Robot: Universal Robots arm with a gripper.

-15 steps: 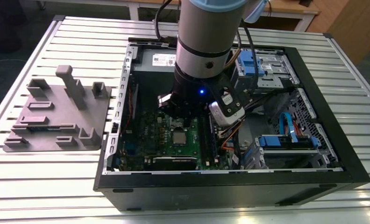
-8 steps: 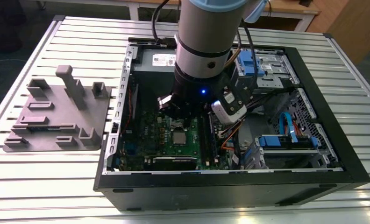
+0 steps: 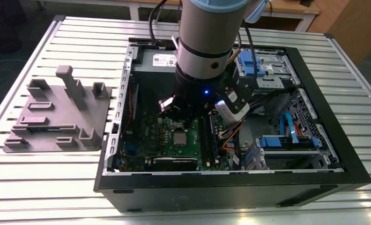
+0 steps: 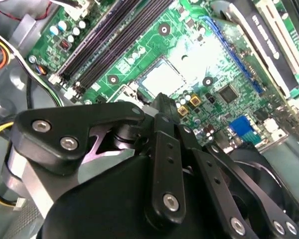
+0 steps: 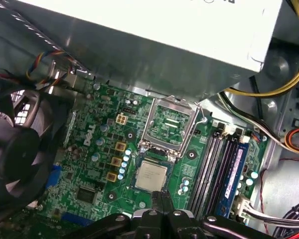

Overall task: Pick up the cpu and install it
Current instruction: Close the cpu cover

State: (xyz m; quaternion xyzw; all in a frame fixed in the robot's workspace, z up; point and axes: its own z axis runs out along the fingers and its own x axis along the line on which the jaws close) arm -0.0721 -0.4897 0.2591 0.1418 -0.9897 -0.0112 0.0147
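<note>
The clenched, empty gripper (image 5: 161, 201) hovered just above the cpu (image 5: 150, 176) seated on the green motherboard (image 5: 97, 164), socket frame (image 5: 169, 127) open.

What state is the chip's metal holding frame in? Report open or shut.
Open. In the first wrist view the frame is swung up behind the chip, which lies uncovered on the board.

Silvery square cpu (image 5: 150, 175), flat in socket

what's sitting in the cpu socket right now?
The cpu lies flat in the socket, metal top up. The socket frame stands flipped open beside it. The socket contacts underneath are covered by the chip.
</note>
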